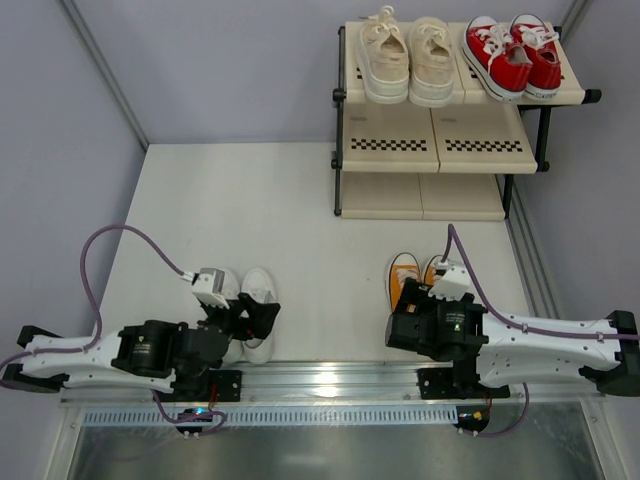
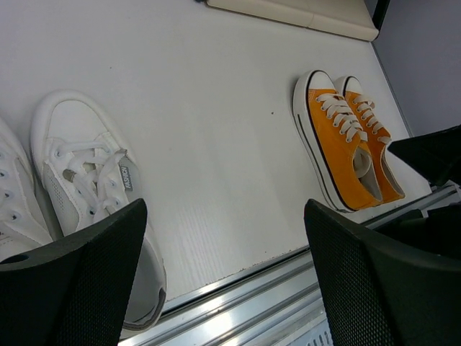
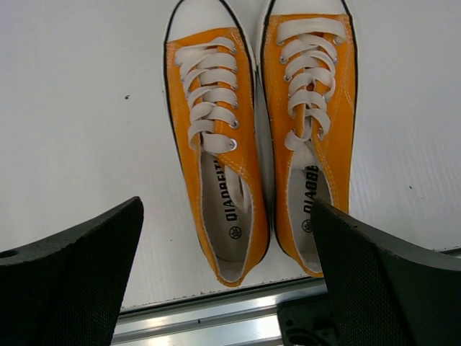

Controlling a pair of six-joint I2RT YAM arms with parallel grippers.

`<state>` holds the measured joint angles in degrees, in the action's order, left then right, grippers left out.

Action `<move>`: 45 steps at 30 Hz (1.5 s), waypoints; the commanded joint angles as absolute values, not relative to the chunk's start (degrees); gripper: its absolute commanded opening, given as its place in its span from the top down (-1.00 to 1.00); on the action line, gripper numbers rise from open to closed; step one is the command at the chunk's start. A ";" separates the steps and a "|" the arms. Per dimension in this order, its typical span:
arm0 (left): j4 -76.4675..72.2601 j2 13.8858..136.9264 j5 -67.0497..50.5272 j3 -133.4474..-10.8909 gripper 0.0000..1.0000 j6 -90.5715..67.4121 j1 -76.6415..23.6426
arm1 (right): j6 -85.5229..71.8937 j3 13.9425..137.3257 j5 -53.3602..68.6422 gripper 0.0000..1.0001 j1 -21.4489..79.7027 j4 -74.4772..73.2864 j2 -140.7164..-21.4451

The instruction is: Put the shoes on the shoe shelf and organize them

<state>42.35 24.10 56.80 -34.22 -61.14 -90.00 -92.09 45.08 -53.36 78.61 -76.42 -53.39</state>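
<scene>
Cream-beige sneakers [image 1: 408, 60] and red sneakers [image 1: 512, 55] are noted on the shoe shelf [image 1: 440, 145] top tier, orange sneakers [image 3: 259, 144] and white sneakers [image 2: 86, 194] on the table [image 1: 250, 200] before that shelf, under the right gripper [image 3: 227, 281] and left gripper [image 2: 223, 288], both spread wide, nothing grasped.

shoe shelf [image 1: 480, 145]: cream-beige panels, black-and-white checkered strips along the front edges, black tube frame
cream-beige sneakers [image 1: 432, 60]: cream uppers and laces alike
red sneakers [image 1: 500, 60]: red canvas, white laces, white sole edges
orange sneakers [image 3: 245, 158]: orange-yellow canvas, white toe caps and laces, black pinstripe round the sole, black lettering inside
white sneakers [image 2: 86, 180]: white all over, grey tongue tag
tabletop [image 1: 250, 220]: plain white
jaws: black, with a fine mesh texture
</scene>
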 commanded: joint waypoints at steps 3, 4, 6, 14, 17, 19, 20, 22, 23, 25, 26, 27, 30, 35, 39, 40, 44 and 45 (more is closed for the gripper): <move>37.79 25.13 57.13 -33.84 -0.75 -60.12 -90.09 | -92.99 41.66 -49.58 -0.96 76.73 -82.10 -53.17; 37.71 25.22 57.13 -33.66 -0.76 -60.12 -90.09 | -92.64 41.31 -49.14 -0.95 76.38 -81.74 -53.17; 37.53 25.31 57.04 -33.49 -0.75 -60.12 -90.09 | -90.89 40.00 -46.94 -0.95 75.15 -79.47 -52.74; 37.88 21.19 57.13 -31.38 -0.76 -60.12 -90.09 | -79.30 36.30 -39.73 -1.00 68.30 -68.92 -52.37; 37.71 18.82 57.30 -30.06 -0.76 -60.03 -90.09 | -74.11 36.83 -37.36 -0.86 65.49 -66.11 -55.01; 38.05 17.67 57.22 -29.53 -0.76 -60.12 -90.17 | -68.48 35.69 -33.59 -0.71 64.17 -59.35 -57.12; 38.49 16.62 57.39 -29.44 -0.76 -60.20 -90.18 | -67.16 34.20 -32.27 -0.62 62.59 -56.98 -57.91; 40.59 15.39 57.48 -29.53 -0.75 -61.26 -90.09 | -65.74 32.88 -30.59 -0.31 61.62 -51.96 -60.28; 41.30 14.95 57.48 -29.53 -0.75 -61.61 -90.09 | -65.66 31.83 -30.41 -0.16 61.18 -50.99 -60.99; 42.88 13.01 57.39 -29.36 -0.74 -62.31 -90.09 | -65.92 31.46 -30.58 0.34 60.12 -48.96 -62.74; 43.33 12.22 57.39 -29.18 -0.74 -62.49 -90.09 | -66.09 31.64 -31.19 0.42 60.03 -48.96 -63.19; 43.68 10.91 57.48 -29.01 -0.73 -62.40 -90.09 | -66.35 31.64 -31.55 0.43 59.94 -48.78 -63.28; 44.73 8.54 57.66 -28.92 -0.72 -62.49 -90.09 | -68.20 31.38 -33.13 0.55 59.77 -48.43 -63.11; 46.23 6.68 58.01 -29.18 -0.71 -62.67 -90.09 | -69.26 32.51 -36.46 0.92 59.85 -50.61 -61.71; 46.58 6.77 58.45 -29.53 -0.71 -62.49 -90.17 | -67.51 35.85 -39.28 0.92 59.94 -53.60 -58.46; 46.58 7.03 58.53 -29.79 -0.71 -62.49 -90.09 | -67.15 37.16 -40.07 0.92 60.03 -54.22 -57.66; 46.50 8.26 58.80 -30.15 -0.71 -62.32 -90.09 | -64.52 38.58 -43.85 0.92 60.03 -54.33 -54.93; 46.32 8.52 58.89 -30.23 -0.71 -62.23 -90.09 | -62.16 38.85 -45.34 0.92 60.03 -53.45 -54.84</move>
<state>46.15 7.25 57.04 -29.32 -62.52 -90.00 -66.06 34.57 -36.34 59.88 -56.21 -56.86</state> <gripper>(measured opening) 0.856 0.076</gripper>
